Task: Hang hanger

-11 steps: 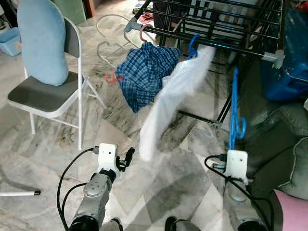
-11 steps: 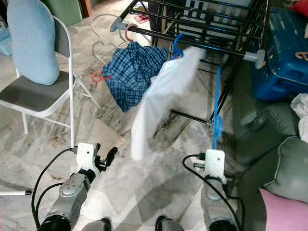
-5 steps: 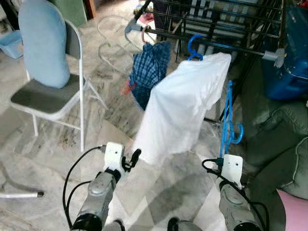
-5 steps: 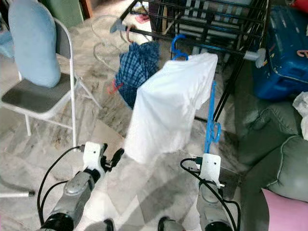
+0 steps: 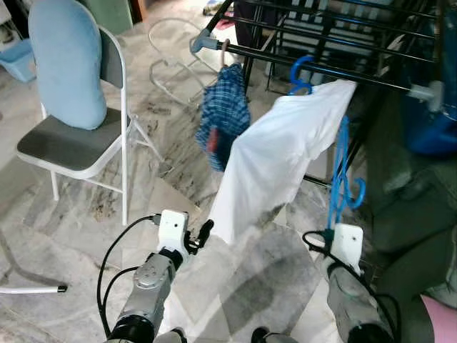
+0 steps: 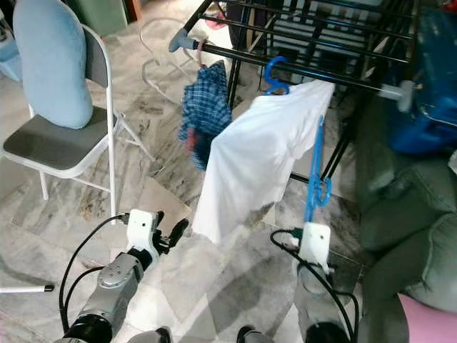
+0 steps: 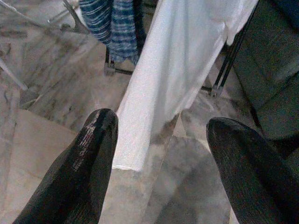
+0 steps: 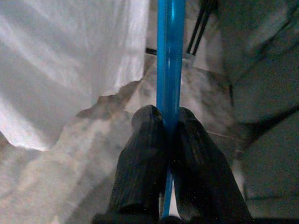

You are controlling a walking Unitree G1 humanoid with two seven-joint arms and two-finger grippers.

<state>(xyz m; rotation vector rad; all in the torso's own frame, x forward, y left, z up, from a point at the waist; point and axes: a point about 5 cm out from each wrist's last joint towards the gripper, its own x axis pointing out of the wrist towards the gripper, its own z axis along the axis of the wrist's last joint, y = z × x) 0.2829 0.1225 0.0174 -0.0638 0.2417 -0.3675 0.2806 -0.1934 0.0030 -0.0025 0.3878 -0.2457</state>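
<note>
Over on the left, my left gripper (image 7: 161,135) hangs low above the marble floor (image 5: 178,153) with its fingers (image 7: 88,154) spread wide, holding nothing, pointed at the white shirt (image 5: 278,157) hanging from the drying rack (image 5: 335,68). Further right, I see my right gripper (image 8: 163,123) clenched tight on the blue hanger (image 6: 313,179), a thin bright plastic bar rising upright just beside the shirt, below the rack's rail.
</note>
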